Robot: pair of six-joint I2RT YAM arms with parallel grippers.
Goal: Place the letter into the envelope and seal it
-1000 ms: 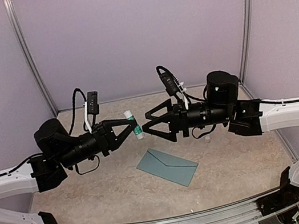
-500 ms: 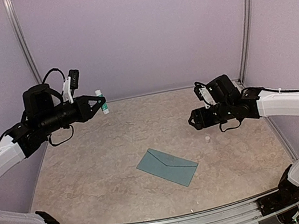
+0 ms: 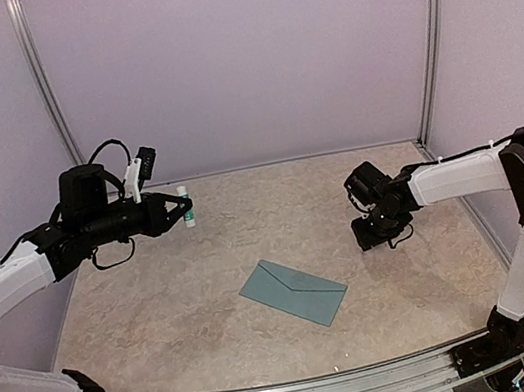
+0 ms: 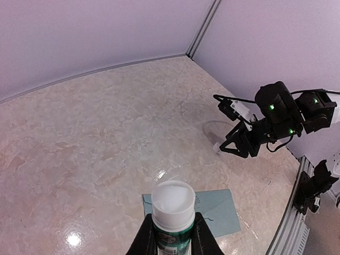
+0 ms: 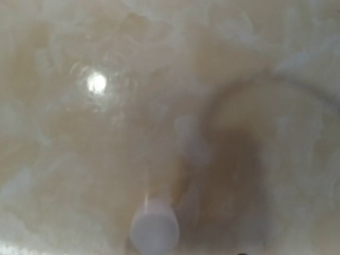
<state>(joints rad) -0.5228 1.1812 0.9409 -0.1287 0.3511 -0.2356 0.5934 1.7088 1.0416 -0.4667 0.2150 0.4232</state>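
A: Top external view, count the envelope [image 3: 292, 292]?
B: One, flat on the table [image 3: 160, 305], center, long axis far-left to near-right. One glue stick [image 4: 172, 204], clenched by left gripper [image 3: 181, 208]. Right gripper [image 3: 369, 236]: empty.

The teal-blue envelope [image 3: 292, 292] lies flat mid-table [image 3: 160, 305], skewed diagonally, its pointed flap folded down.

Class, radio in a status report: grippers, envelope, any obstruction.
Left gripper shut on glue stick, raised. Right gripper low over small white cap. Envelope flat mid-table, untouched. Nothing blocking it.
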